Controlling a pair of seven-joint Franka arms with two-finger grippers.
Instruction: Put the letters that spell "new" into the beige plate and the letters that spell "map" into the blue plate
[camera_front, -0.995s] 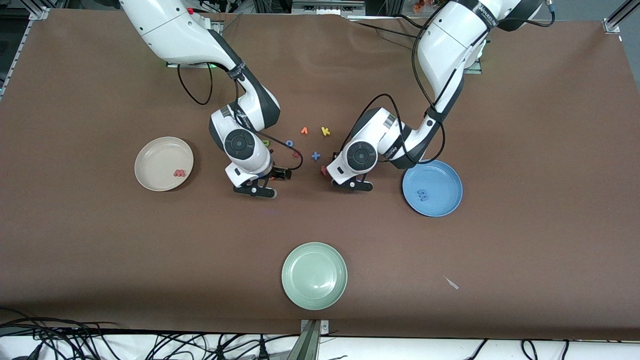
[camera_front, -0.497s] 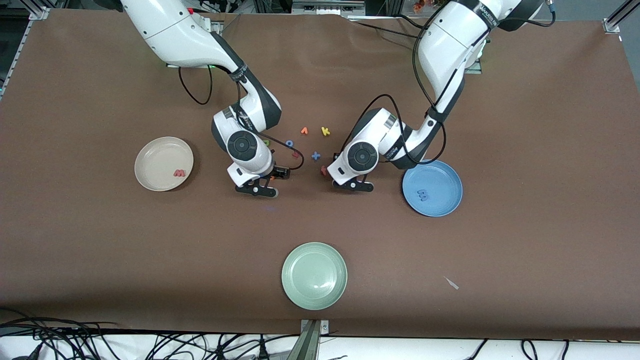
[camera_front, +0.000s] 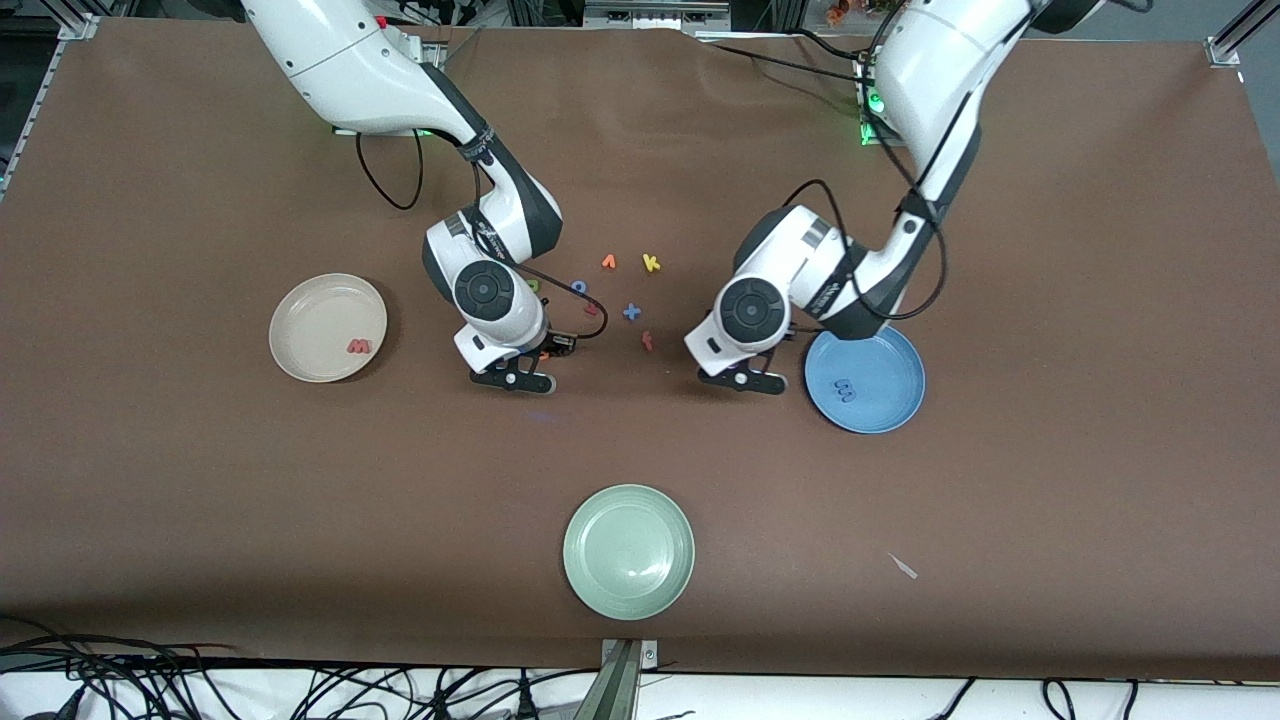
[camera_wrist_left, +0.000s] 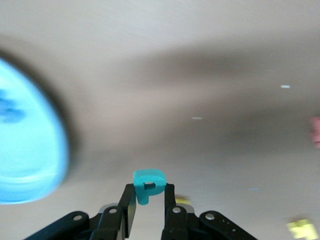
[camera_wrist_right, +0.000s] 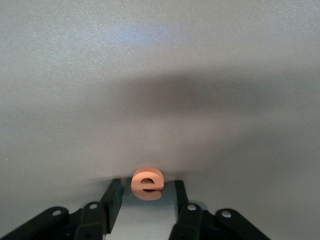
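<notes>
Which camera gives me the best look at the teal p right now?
The left wrist view: the teal p sits clamped between the left tool fingers, its shape plain. In the front view the arm hides it. The right wrist view shows only the orange e.

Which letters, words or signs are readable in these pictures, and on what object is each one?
"e": the small orange foam letter itself, between the right gripper's jaws.
"p": the small teal foam letter itself, between the left gripper's jaws.
"k": the small yellow foam letter itself, lying on the brown table.
"+": the small blue foam sign itself, on the table.
Print on the left arm's white upper link: too small to read.
</notes>
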